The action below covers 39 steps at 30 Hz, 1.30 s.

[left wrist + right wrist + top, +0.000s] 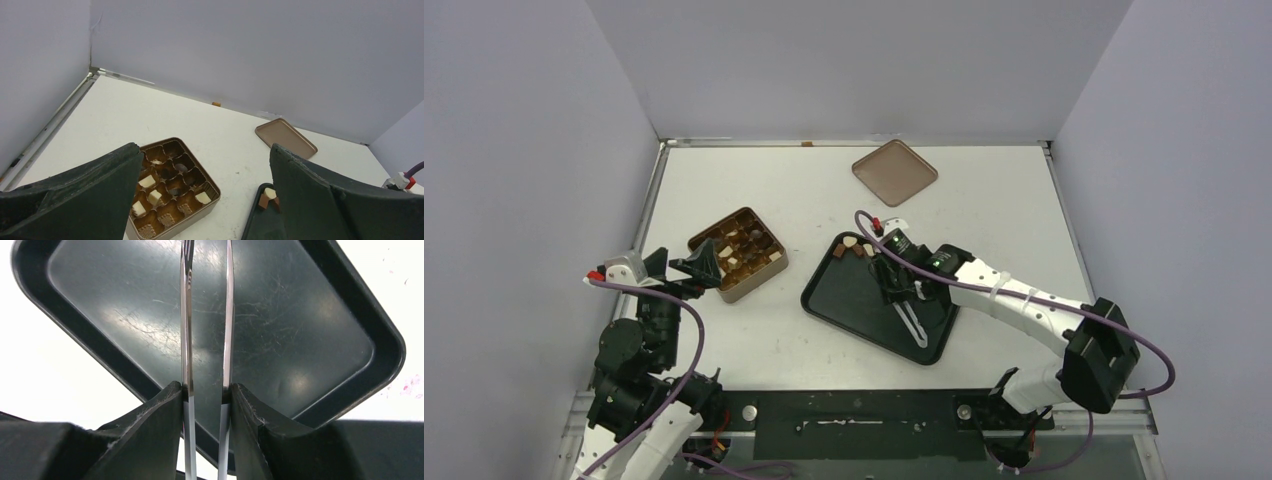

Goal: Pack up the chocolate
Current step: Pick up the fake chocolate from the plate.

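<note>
My chocolate (pixel 147 181), cream and dark, mostly sits in the tin (pixel 172 231) cells; a few pieces (pixel 854 245) lie in the tray's (pixel 854 295) far corner.

White table (pixel 824 190) (scuffed), lavender-grey walls (pixel 854 60).

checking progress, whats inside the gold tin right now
The tin holds several cream-white chocolate pieces and a few dark ones; some cells look empty. Its left corner is hidden behind the left tool's finger.
</note>
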Available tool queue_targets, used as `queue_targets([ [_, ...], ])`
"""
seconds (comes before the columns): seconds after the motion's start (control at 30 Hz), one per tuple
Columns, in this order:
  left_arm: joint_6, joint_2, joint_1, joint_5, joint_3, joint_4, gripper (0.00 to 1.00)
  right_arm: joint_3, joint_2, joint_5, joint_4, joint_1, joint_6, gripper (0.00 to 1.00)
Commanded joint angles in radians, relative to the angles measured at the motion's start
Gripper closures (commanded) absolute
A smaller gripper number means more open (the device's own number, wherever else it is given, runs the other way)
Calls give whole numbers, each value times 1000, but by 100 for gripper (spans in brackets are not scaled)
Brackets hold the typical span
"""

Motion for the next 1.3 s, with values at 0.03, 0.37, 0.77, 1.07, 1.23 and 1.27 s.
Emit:
queue_targets([
  [0.03,9,8,-5,17,-4,42,3,-29,-55,34,3,-18,33,63],
  [0.37,10,8,-4,17,-3,39,3,-57,-35,17,10,-50,26,60],
  [0.77,10,9,-3,10,-2,37,3,-81,-7,-24,52,-80,11,56],
  [1.07,11,10,-4,10,-1,40,3,-79,9,-14,55,-85,11,54],
  [1.23,12,5,-3,8,-2,38,3,-74,34,-17,70,-91,3,54],
  [1.27,13,6,-3,8,-2,38,3,-73,41,-18,75,-92,1,53],
])
